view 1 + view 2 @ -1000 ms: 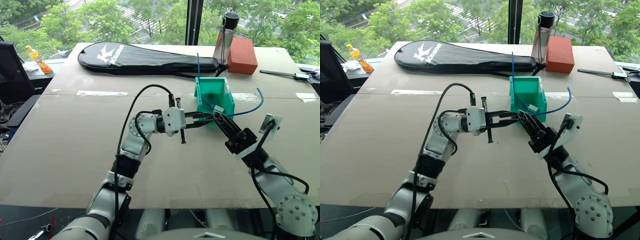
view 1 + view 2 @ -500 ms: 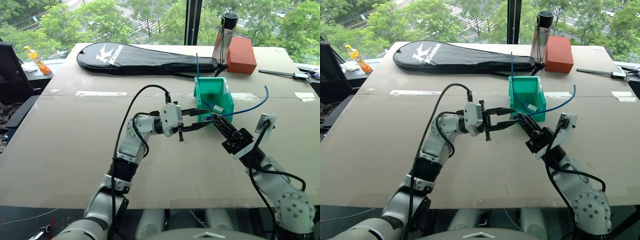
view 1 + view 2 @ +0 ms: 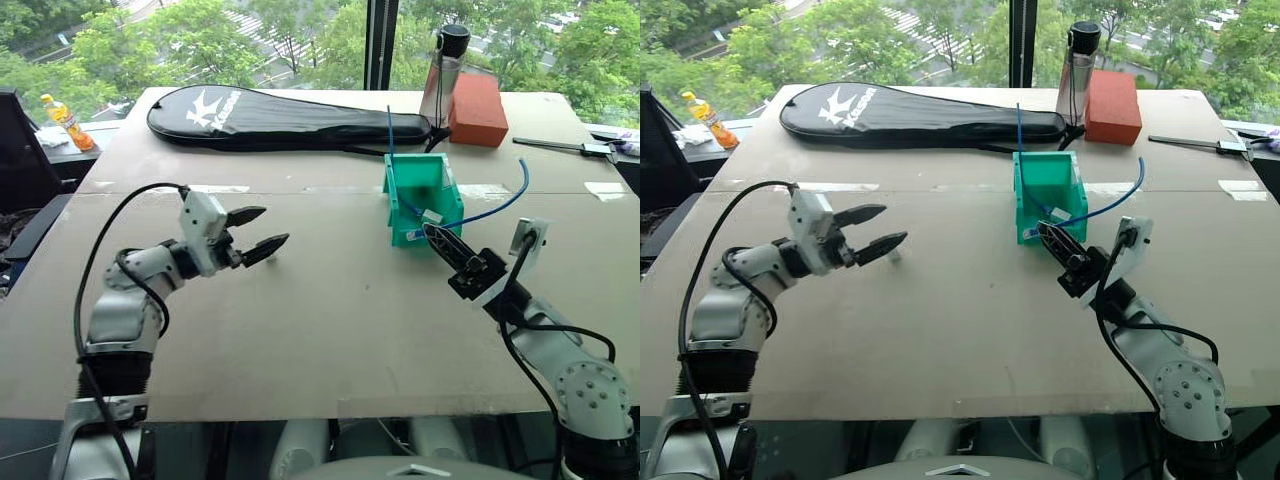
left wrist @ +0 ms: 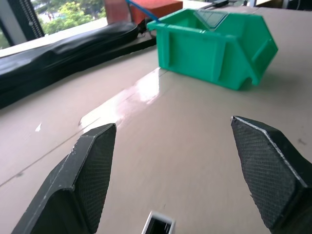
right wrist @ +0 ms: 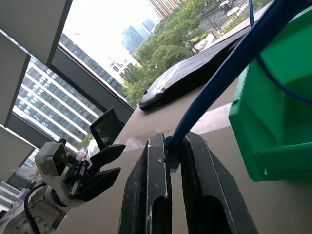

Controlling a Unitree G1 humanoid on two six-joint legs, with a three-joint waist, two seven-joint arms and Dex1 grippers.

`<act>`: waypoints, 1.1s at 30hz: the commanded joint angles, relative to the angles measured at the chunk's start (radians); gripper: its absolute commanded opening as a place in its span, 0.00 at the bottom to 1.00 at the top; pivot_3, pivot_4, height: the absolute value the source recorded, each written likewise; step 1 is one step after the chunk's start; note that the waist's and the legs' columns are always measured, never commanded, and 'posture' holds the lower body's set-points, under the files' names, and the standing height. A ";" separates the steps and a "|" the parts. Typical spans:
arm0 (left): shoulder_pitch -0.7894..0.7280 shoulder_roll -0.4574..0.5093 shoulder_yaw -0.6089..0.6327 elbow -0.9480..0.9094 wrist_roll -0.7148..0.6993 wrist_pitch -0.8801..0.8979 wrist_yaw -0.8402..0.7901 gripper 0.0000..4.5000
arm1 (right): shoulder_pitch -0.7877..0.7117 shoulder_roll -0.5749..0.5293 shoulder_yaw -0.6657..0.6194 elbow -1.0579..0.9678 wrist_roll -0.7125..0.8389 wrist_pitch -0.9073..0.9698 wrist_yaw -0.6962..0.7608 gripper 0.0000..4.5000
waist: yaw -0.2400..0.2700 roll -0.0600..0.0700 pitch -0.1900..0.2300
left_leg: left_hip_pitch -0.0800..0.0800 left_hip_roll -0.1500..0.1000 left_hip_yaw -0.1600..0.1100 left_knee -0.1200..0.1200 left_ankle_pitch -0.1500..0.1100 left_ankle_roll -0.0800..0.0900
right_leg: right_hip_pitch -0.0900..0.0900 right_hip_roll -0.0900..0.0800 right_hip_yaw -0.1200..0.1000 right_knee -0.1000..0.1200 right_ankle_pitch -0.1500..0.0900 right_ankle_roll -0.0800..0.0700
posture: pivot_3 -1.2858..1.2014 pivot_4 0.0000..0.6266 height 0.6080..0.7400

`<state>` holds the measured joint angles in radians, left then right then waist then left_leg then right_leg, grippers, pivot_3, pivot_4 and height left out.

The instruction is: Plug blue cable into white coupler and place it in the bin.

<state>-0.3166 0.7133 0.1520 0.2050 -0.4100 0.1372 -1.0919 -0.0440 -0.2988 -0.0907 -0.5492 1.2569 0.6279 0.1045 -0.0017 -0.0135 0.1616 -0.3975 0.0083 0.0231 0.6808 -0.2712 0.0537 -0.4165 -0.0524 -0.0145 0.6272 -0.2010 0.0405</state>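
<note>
Swung away from the bin (image 3: 422, 196), the left gripper (image 3: 258, 231) gapes over the white coupler (image 4: 157, 225) on the table, while the right gripper (image 5: 174, 161) pinches the blue cable (image 3: 492, 207), apparently for plugging.

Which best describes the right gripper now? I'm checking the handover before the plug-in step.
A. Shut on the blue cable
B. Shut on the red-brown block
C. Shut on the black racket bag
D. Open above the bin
A: in the right wrist view the right gripper has its two fingers pinched on the end of the blue cable, beside the bin.
</note>
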 commanded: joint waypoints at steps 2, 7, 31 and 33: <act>-0.070 0.049 -0.015 0.162 0.059 -0.111 -0.097 0.85 | -0.023 -0.009 -0.004 0.003 0.011 0.009 0.041 0.00 | 0.004 0.000 0.000 | 0.000 0.000 0.000 0.000 0.000 0.000 | 0.000 0.000 0.000 0.000 0.000 0.000 | 0.52 0.24 1.00; -0.176 0.045 -0.057 0.369 0.135 -0.228 -0.147 0.85 | -0.030 -0.011 -0.002 0.010 0.001 0.013 0.051 0.00 | 0.014 0.000 0.000 | -0.001 0.000 0.000 0.000 0.000 0.000 | 0.000 0.000 0.000 0.000 0.000 0.000 | 0.52 0.24 1.00; -0.357 -0.064 -0.149 0.766 0.289 -0.526 -0.206 0.10 | 0.057 -0.044 -0.020 -0.111 -0.008 0.007 -0.003 0.00 | 0.013 -0.002 -0.001 | -0.001 0.000 0.001 0.000 0.000 0.001 | -0.001 -0.001 0.000 0.000 0.002 0.004 | 0.52 0.24 1.00; -0.355 -0.069 -0.144 0.755 0.275 -0.525 -0.223 0.09 | 0.059 -0.051 -0.023 -0.113 -0.010 0.007 -0.001 0.00 | 0.013 -0.002 -0.001 | -0.001 0.000 0.001 0.000 0.000 0.001 | -0.001 -0.001 0.000 0.000 0.002 0.004 | 0.52 0.24 1.00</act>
<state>-0.6672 0.6425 0.0000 0.9580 -0.1319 -0.3762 -1.2954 0.0164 -0.3427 -0.0912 -0.6128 1.2448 0.6497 0.1001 0.0114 -0.0152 0.1611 -0.3988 0.0080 0.0240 0.6805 -0.2715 0.0544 -0.4174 -0.0535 -0.0144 0.6273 -0.1986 0.0443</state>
